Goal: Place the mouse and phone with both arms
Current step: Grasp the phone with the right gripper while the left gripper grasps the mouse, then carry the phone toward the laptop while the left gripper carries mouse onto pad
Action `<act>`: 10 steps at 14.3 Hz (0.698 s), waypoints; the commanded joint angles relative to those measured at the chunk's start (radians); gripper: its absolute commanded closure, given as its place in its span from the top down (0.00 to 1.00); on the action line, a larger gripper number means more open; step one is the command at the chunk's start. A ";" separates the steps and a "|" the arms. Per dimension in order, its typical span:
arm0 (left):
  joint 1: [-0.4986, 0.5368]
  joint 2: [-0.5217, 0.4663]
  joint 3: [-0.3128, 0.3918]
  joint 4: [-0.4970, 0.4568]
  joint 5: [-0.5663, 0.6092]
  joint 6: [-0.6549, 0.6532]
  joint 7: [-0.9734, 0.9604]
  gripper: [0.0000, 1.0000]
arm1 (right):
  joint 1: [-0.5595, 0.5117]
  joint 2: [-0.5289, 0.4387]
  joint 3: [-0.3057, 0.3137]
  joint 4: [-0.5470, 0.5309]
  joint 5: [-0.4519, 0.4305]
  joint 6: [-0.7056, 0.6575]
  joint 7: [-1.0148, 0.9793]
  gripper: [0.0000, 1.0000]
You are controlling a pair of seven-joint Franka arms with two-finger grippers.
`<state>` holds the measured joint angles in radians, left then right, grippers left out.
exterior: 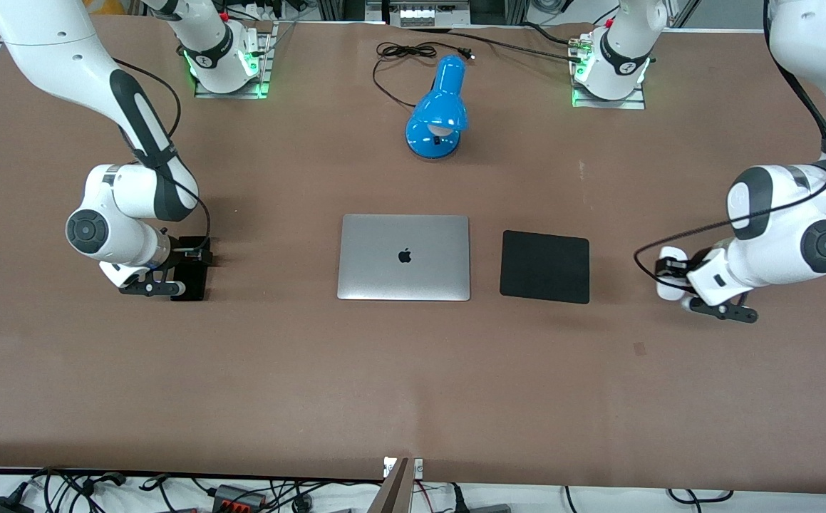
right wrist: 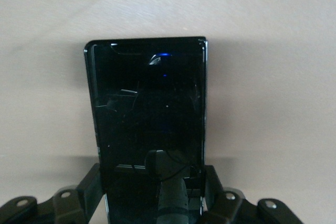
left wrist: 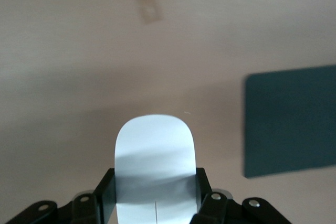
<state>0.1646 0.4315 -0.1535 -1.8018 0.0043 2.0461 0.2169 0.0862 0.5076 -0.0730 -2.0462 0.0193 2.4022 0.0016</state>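
Front view: the right end effector (exterior: 183, 276) sits on the phone (exterior: 192, 285) at nine o'clock of the laptop (exterior: 404, 257); the left end effector (exterior: 676, 281) on the mouse (exterior: 666, 274) at three o'clock, past the black pad (exterior: 545, 266).

Left wrist view: fingers (left wrist: 107, 195) clamp the mouse's (left wrist: 155, 166) sides, its long axis running straight out from them.

Right wrist view: fingers (right wrist: 90, 184) close on the phone's (right wrist: 149, 124) long edges, low over the tabletop (right wrist: 273, 77).

Brown table (exterior: 413, 385) carries all but the mouse, held in the air. Closed silver laptop (exterior: 404, 257) at centre, landmark. Black mouse pad (exterior: 545, 266) just beside laptop, toward left arm's end, not touching. Blue desk lamp (exterior: 438, 108) farther from front camera than laptop, lying on table, black cord (exterior: 400, 53) trailing toward robot bases. Phone (exterior: 192, 269) well apart from laptop toward right arm's end. White mouse (exterior: 669, 281) well apart from laptop toward left arm's end, past pad.
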 commanded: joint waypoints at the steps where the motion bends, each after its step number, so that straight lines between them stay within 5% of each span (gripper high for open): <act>1: 0.007 0.007 -0.056 0.007 0.007 -0.032 0.004 0.31 | 0.029 -0.032 0.016 0.007 0.014 0.006 -0.003 0.24; 5: 0.003 0.026 -0.132 0.001 0.005 0.014 -0.005 0.28 | 0.049 -0.018 0.133 0.084 0.021 0.005 0.136 0.21; 10: -0.049 0.059 -0.156 -0.131 0.005 0.265 -0.103 0.28 | 0.111 0.060 0.213 0.147 0.021 0.011 0.389 0.21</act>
<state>0.1380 0.4843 -0.3024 -1.8623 0.0040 2.1988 0.1600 0.1685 0.5223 0.1293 -1.9370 0.0294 2.4100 0.3171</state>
